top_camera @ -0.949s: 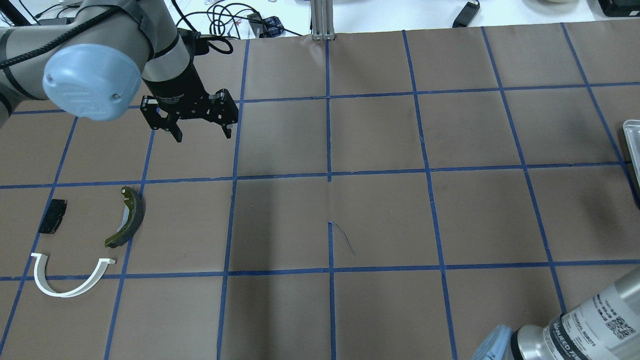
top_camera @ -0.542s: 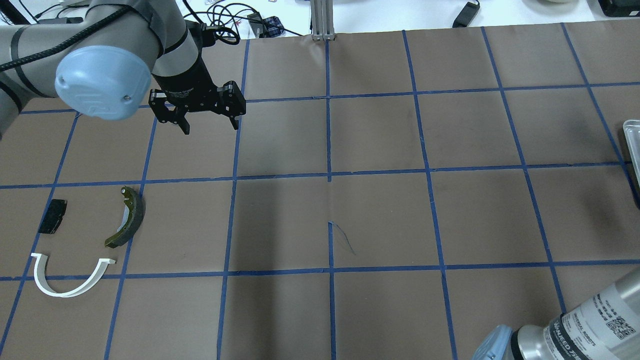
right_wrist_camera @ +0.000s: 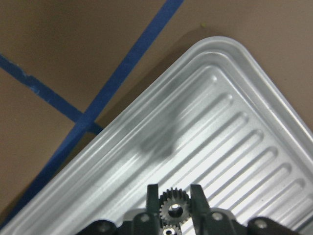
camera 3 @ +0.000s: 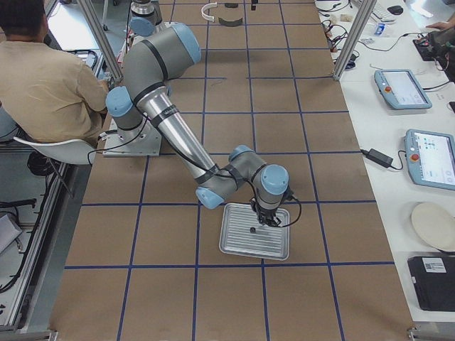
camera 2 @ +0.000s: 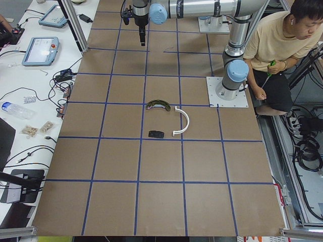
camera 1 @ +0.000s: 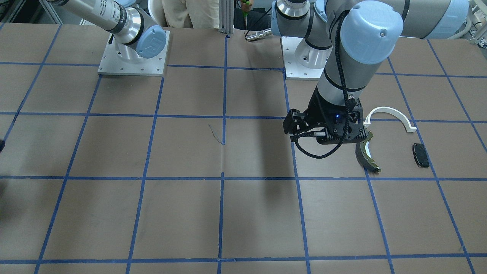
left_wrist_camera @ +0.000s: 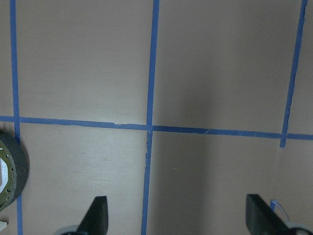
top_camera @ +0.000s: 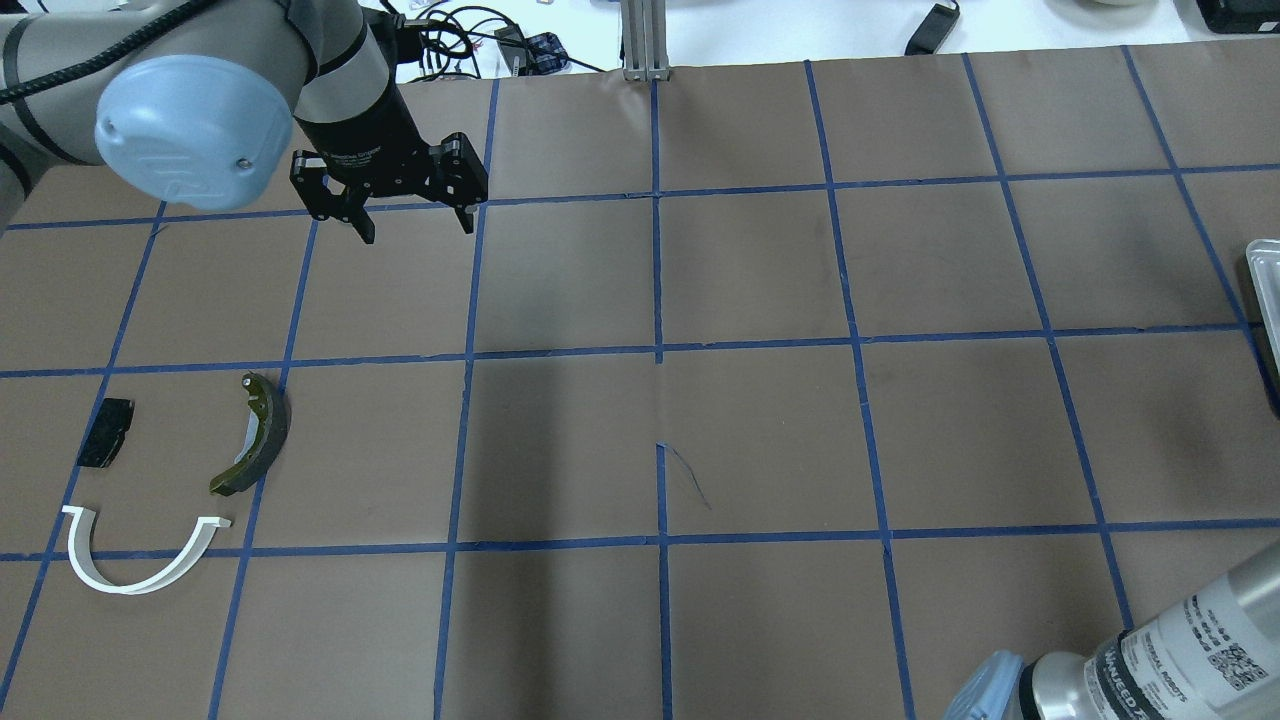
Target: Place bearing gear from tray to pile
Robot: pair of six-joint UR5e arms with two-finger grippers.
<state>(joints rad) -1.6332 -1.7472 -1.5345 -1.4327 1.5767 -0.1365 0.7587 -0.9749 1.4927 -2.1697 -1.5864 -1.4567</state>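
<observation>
The right pincer (right_wrist_camera: 174,196) is clamped on the gear (right_wrist_camera: 174,209), one finger pressed against the teeth on each side. Only the right wrist view shows this grip. Under the pincer lies the ribbed tray (right_wrist_camera: 146,127), whose rounded corner sits beyond the fingertips, with bare counter (right_wrist_camera: 58,39) past the rim. The exterior right view places that pincer (camera 3: 264,217) over the middle of the tray (camera 3: 234,245), but it is too small there to read the fingers. The overhead view catches only a sliver of the tray (top_camera: 1262,262) at its edge and does not show this pincer at all.

The left pincer (top_camera: 417,232) stands wide apart and holds nothing, hanging above bare counter. Its wrist view shows the two tips far apart, with the shoe (left_wrist_camera: 9,171) at the frame's edge. Overhead, the pile (top_camera: 262,437) lies nearer the robot than that pincer. Its shoe, pad (top_camera: 105,432) and half-ring (top_camera: 130,590) lie apart from one another, far across the counter from the gear.
</observation>
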